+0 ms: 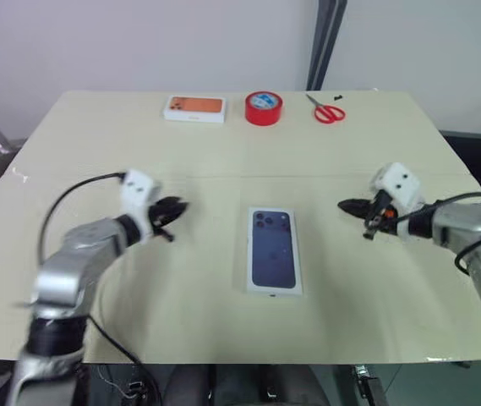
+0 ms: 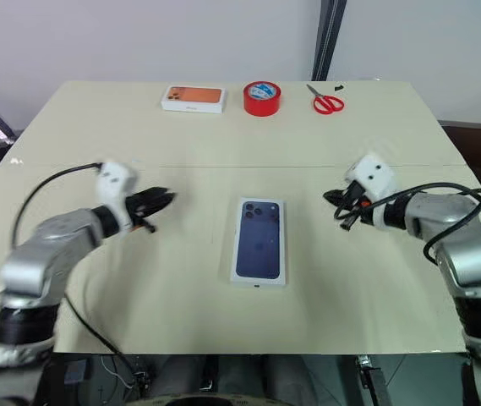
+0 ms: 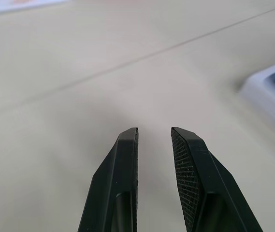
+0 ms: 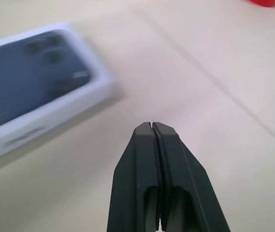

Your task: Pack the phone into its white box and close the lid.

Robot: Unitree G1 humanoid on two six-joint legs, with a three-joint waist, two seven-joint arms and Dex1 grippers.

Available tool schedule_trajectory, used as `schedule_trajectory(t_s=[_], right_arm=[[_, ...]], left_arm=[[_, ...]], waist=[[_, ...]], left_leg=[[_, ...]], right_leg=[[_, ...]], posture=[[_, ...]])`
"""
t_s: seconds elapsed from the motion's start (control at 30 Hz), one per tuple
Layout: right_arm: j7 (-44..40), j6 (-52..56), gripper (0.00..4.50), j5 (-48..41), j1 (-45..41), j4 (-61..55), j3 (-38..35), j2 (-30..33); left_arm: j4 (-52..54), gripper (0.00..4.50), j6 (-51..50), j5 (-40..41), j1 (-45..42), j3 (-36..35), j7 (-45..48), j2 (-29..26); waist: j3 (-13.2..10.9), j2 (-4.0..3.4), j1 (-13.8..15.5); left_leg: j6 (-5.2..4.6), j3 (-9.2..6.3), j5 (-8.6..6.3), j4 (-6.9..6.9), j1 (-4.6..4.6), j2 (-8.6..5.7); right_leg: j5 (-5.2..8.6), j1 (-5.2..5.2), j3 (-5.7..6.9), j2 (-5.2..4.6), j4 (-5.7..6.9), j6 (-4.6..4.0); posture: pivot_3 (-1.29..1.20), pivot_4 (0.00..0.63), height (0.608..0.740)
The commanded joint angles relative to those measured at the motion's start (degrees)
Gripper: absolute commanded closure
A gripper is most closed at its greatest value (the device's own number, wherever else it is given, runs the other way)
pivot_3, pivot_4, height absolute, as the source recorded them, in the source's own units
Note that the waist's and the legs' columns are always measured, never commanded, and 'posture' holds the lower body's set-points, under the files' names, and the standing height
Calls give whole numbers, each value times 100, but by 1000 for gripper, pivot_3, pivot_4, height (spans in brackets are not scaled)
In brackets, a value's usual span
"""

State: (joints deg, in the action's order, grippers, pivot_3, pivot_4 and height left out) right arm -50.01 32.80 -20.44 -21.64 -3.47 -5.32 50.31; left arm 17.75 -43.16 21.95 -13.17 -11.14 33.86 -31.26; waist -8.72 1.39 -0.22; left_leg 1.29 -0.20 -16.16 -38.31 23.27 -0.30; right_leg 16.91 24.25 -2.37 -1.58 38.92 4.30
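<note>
The left claw hangs just above the surface, its two black fingers parted by a narrow gap with nothing between them, pointing inward toward the middle. The right claw is pressed fully closed, its fingers meeting along their whole length and gripping nothing; it too points inward from the opposite side, a little above the surface. Between the two claws, apart from both, lies the lid, face up, its printed dark blue phone back and camera cluster showing at the far end; it rests flat on the pale tan surface near the front edge, its long sides running away from the robot. The white box cannot be made out apart from the lid, and whether the phone lies underneath cannot be told. A faint crease line crosses the surface from side to side just beyond the claws. Along the far edge, well apart from the lid, sit a white box with an orange picture, a red roll of tape just beside it, and a pair of red-handled scissors further right.
</note>
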Motion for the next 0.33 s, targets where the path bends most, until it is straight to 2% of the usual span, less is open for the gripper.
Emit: schedule_trajectory(t_s=[0.03,0.2,0.33], right_arm=[[-227,-428,4453,38,-223,427,-108,-18],[-462,-621,4453,-32,-398,859,-45,-166],[-589,-633,4453,-37,-482,931,29,-315]], left_arm=[[403,3380,245,317,320,-667,117,-141],[473,3380,388,392,787,-1103,-26,-161],[548,3380,447,356,867,-1044,-211,-88]], waist=[[0,0,3],[0,-1,-45],[0,-2,-65]], left_leg=[[-2,0,-1,0,3,0],[-5,-1,-3,6,1,3],[-5,-1,-3,5,-2,3]], right_leg=[[0,0,0,-1,-3,0],[0,0,0,1,-7,0],[0,0,-1,3,0,0]], posture=[[0,150,733],[0,150,733],[0,150,733]])
